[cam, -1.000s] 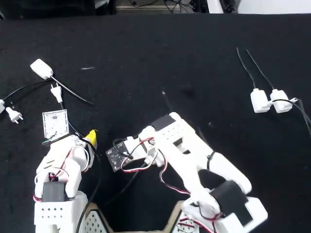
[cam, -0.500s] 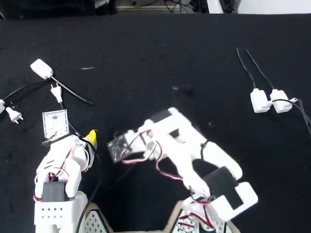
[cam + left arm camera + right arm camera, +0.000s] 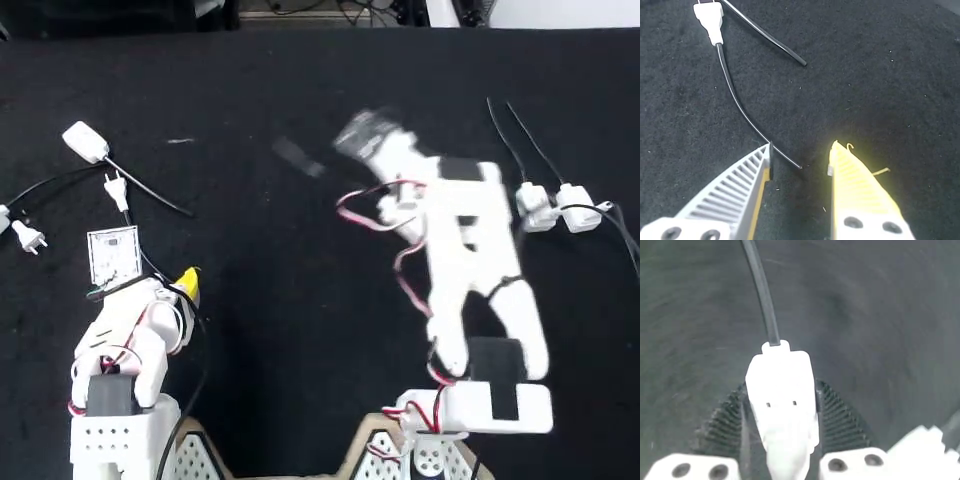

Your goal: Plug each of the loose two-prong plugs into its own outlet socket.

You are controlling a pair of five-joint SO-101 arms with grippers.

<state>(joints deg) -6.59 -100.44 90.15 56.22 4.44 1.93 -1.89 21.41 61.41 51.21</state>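
Right end effector [image 3: 300, 156] blurred; connector [image 3: 782, 400] base cropped.

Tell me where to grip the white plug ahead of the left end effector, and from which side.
Probably pinch the plug by its white body, behind the prongs, coming from the cable end: the prongs point away from the left end effector and the cable trails back toward it.

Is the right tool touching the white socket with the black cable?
Touching. The right wrist view shows the white socket pressed between both fingers of the right tool.
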